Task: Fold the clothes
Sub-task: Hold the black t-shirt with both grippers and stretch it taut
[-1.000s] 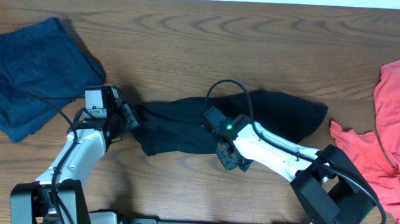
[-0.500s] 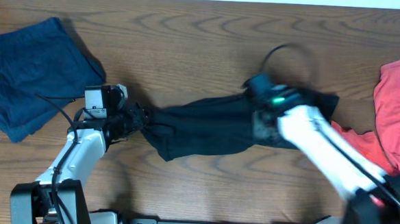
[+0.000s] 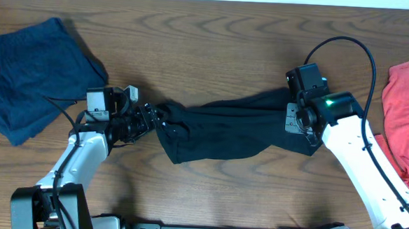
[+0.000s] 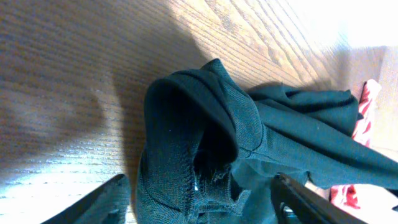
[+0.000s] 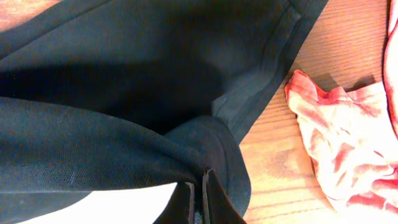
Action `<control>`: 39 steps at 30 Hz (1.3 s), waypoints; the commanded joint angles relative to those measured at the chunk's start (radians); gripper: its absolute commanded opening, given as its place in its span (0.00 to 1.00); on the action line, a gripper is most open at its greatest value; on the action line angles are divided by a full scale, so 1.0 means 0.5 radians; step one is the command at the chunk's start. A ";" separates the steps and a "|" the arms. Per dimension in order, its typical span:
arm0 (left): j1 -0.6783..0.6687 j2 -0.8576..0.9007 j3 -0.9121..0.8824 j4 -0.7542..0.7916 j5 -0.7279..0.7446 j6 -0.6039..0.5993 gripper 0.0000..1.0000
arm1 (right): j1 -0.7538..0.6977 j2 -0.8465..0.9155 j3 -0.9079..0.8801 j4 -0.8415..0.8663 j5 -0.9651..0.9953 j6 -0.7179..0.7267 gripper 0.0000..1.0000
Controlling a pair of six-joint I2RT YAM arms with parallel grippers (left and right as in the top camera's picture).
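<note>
On the wooden table (image 3: 215, 45), the black shirt (image 3: 225, 129) lies 9-to-3 o'clock. The right gripper (image 5: 200, 186) pinches its 3 o'clock end; the left gripper (image 4: 202, 190), spread wide, straddles the 9 o'clock end.

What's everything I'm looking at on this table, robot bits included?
black shirt: one, black, stretched across the middle of the table between the two grippers
navy garment: one, navy blue, crumpled at the far left
coral-red garment: one, coral-red, at the right edge
wooden table: one, brown, under everything
cables: two, black, one looping along each arm
left gripper: one, black, open around the shirt's bunched left end
right gripper: one, black, shut on the shirt's right end
</note>
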 commanded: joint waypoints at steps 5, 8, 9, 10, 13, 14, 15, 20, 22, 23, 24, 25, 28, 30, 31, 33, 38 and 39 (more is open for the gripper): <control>-0.079 0.010 0.018 0.079 -0.018 0.018 0.77 | -0.018 -0.003 0.003 0.005 0.021 -0.024 0.01; -0.163 0.010 0.018 0.108 -0.179 0.018 0.69 | -0.018 -0.003 0.003 -0.003 0.021 -0.024 0.01; -0.183 0.010 0.018 0.110 -0.220 0.018 0.65 | -0.018 -0.003 0.003 -0.006 0.021 -0.024 0.01; -0.208 0.010 0.018 0.113 -0.266 0.018 0.62 | -0.018 -0.003 0.003 -0.011 0.022 -0.024 0.01; -0.258 0.010 0.018 0.124 -0.336 0.018 0.62 | -0.018 -0.003 0.003 -0.022 0.022 -0.024 0.01; -0.266 0.010 0.018 0.128 -0.345 0.018 0.58 | -0.018 -0.003 0.003 -0.024 0.021 -0.024 0.01; -0.270 0.010 0.018 0.131 -0.346 0.018 0.52 | -0.018 -0.003 0.003 -0.025 0.022 -0.024 0.01; -0.270 0.009 0.018 0.222 -0.346 0.018 0.41 | -0.018 -0.003 0.003 -0.026 0.022 -0.024 0.01; -0.270 0.009 0.018 0.280 -0.346 0.018 0.41 | -0.018 -0.003 0.003 -0.027 0.021 -0.024 0.01; -0.270 0.009 0.018 0.305 -0.346 0.018 0.42 | -0.018 -0.003 0.003 -0.029 0.021 -0.024 0.01; -0.270 0.009 0.018 0.324 -0.346 0.018 0.43 | -0.018 -0.003 0.003 -0.033 0.022 -0.024 0.01; -0.270 0.009 0.018 0.332 -0.347 0.018 0.43 | -0.018 -0.003 0.003 -0.034 0.022 -0.024 0.01; -0.271 0.010 0.018 0.321 -0.347 0.018 0.45 | -0.018 -0.003 0.003 -0.034 0.022 -0.024 0.01; -0.271 0.010 0.018 0.302 -0.354 0.018 0.47 | -0.018 -0.003 0.003 -0.034 0.022 -0.024 0.01; -0.271 0.010 0.018 0.282 -0.372 0.018 0.48 | -0.018 -0.003 0.003 -0.034 0.022 -0.024 0.01; -0.272 0.017 0.015 0.245 -0.423 0.018 0.48 | -0.018 -0.003 0.003 -0.034 0.022 -0.024 0.01; -0.319 0.101 0.009 0.266 -0.458 0.018 0.48 | -0.018 -0.003 0.003 -0.034 0.022 -0.024 0.01; -0.330 0.117 0.009 0.279 -0.458 0.018 0.48 | -0.018 -0.003 0.003 -0.034 0.022 -0.024 0.01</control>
